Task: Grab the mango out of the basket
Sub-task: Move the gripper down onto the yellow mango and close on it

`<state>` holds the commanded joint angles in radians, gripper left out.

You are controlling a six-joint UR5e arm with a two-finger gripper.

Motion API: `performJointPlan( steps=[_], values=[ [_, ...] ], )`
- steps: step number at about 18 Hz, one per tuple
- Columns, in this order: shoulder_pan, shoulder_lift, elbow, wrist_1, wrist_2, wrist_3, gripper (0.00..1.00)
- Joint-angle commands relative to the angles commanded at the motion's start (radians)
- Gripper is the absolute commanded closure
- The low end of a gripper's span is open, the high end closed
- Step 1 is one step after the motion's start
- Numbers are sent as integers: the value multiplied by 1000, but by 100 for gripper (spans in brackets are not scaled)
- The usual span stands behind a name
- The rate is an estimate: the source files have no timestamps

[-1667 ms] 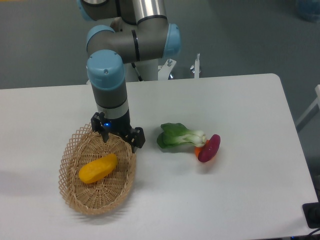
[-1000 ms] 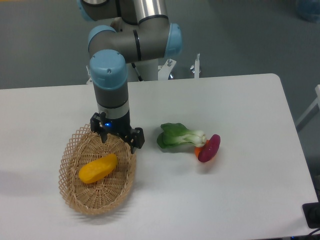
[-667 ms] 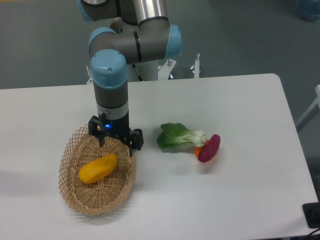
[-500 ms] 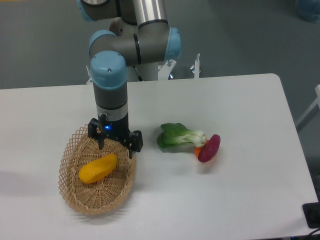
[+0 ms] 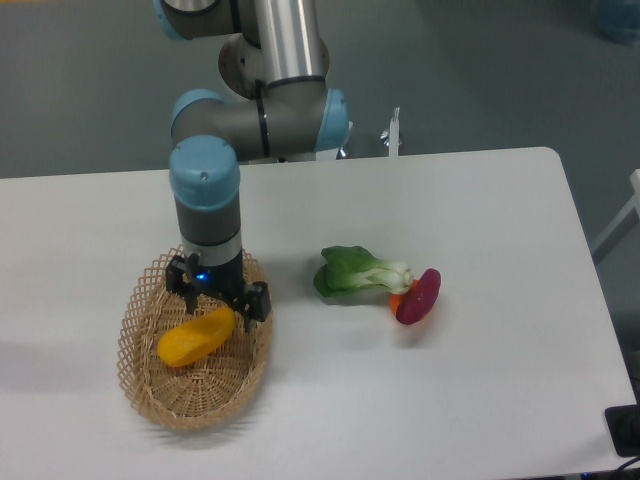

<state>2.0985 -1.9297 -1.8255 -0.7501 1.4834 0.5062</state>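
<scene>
Mango (image 5: 196, 336) lay on its side in basket (image 5: 150, 400), left-center, long axis angled up toward right. Pincer (image 5: 217, 300) hung right above mango's upper right end, fingers spread apart, nothing clamped. One finger sat each side of fruit's narrow width, guessing so it could close across short axis. Bok choy (image 5: 360, 271) and purple veg (image 5: 419, 295) sat on tabletop (image 5: 480, 200), well apart from basket, so not in the way.

The white table (image 5: 500, 200) carries the wicker basket (image 5: 150, 390) at its near left, with a bok choy (image 5: 355, 272) and a purple vegetable (image 5: 419, 296) lying right of the basket.
</scene>
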Motion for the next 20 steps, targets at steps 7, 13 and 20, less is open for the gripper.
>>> performJointPlan(
  steps=[7, 13, 20],
  values=[
    [-54, -55, 5, 52, 43, 8, 0],
    [-67, -77, -6, 74, 46, 2, 0],
    [-72, -72, -6, 75, 58, -28, 39]
  ],
)
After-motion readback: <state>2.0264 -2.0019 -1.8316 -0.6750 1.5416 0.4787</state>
